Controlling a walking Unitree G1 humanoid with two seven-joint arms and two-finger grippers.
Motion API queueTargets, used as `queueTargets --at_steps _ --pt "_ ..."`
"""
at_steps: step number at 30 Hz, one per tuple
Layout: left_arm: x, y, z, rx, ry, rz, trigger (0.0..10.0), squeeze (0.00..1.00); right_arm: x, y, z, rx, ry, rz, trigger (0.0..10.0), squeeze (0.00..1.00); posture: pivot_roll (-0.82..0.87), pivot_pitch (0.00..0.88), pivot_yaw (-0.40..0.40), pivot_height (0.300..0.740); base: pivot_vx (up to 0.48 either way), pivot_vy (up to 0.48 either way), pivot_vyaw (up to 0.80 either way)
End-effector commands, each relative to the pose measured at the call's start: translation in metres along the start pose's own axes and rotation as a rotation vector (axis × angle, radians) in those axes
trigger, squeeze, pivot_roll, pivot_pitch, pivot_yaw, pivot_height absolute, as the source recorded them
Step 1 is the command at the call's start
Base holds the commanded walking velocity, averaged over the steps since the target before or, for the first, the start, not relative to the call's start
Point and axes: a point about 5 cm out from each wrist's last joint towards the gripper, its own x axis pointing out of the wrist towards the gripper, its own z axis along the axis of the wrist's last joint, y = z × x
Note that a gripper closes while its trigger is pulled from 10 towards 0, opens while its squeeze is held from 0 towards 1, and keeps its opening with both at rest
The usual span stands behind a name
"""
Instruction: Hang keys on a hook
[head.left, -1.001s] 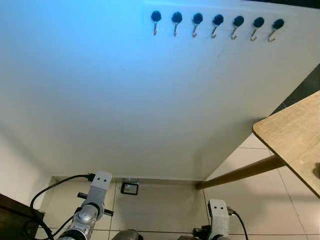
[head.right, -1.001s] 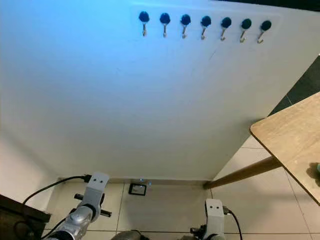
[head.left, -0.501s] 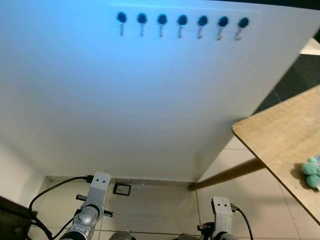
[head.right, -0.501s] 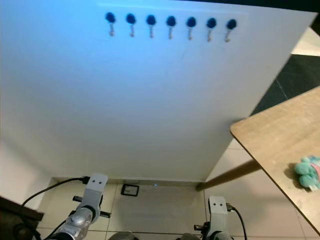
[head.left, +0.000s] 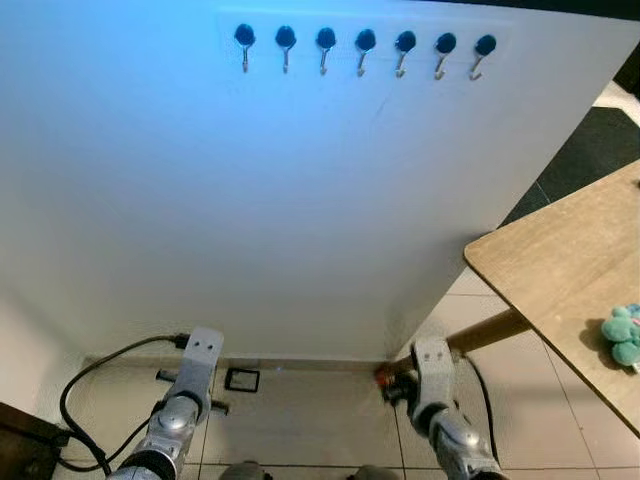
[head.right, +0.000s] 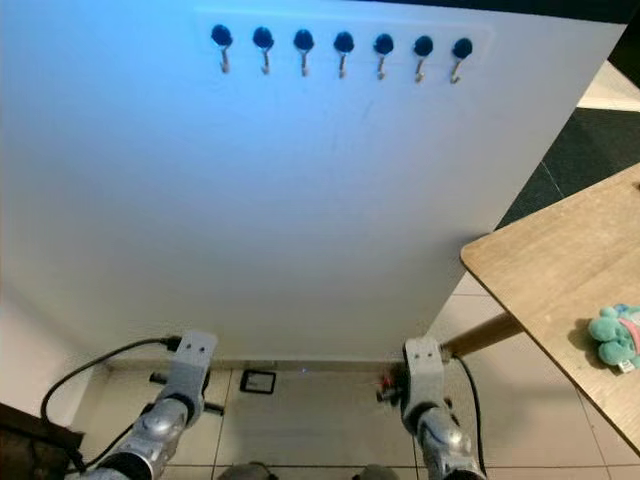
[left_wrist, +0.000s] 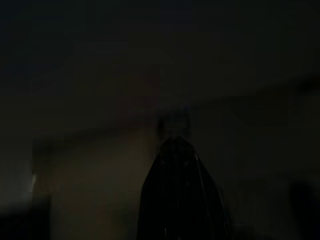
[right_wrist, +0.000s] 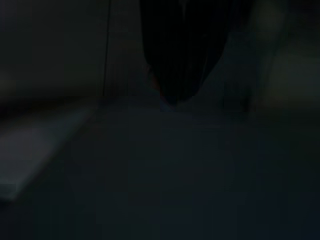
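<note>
**Hooks in sight, keys probably at the right gripper**

Since a second ago the camera has swung, bringing more of the wooden tabletop (head.left: 560, 270) and a teal plush toy (head.left: 624, 336) into view, and the right arm (head.left: 440, 410) has risen beside the wall's base.

From the left eye, a row of seven hooks (head.left: 365, 47) sits high on the white wall (head.left: 300, 220), all bare. Something red, probably the keys, shows at the right gripper's fingers; hanging has not begun. Low down, the left arm (head.left: 180, 420) hangs over the tiled floor (head.left: 310, 420).

From the right eye, the same scene repeats.

Both wrist views are very dark: a black shape, probably the left gripper (left_wrist: 182, 200) and the right gripper (right_wrist: 172, 55). Whether either pair of fingers is open or closed, I cannot tell.
</note>
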Motion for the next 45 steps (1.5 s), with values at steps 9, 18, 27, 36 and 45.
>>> queueTargets --at_steps 9,18,27,36,45 --pt "-0.002 -0.018 0.069 -0.007 -0.386 -0.217 10.0 0.00 0.018 0.009 0.088 -0.027 -0.373 0.002 10.0 0.00 0.06 0.085 -0.047 0.740 0.000 0.000 0.00" --pt "-0.030 -0.030 0.138 0.078 -0.708 -0.348 10.0 0.00 0.006 0.019 0.182 -0.175 -0.755 -0.072 10.0 0.00 0.06 0.078 -0.051 0.740 0.000 0.000 0.00" --pt "-0.045 -0.028 0.169 0.046 -0.803 -0.325 10.0 0.00 -0.010 0.025 0.216 -0.193 -0.894 -0.123 10.0 0.00 0.06 0.070 -0.055 0.740 0.000 0.000 0.00" --pt "-0.032 -0.028 0.158 0.096 -0.696 -0.282 10.0 0.00 -0.003 0.026 0.193 -0.215 -0.784 -0.105 10.0 0.00 0.07 0.068 -0.056 0.740 0.000 0.000 0.00" --pt "0.003 -0.020 0.101 0.179 -0.334 -0.085 10.0 0.00 0.011 0.017 0.121 -0.147 -0.458 -0.091 10.0 0.00 0.07 0.073 -0.054 0.740 0.000 0.000 0.00"
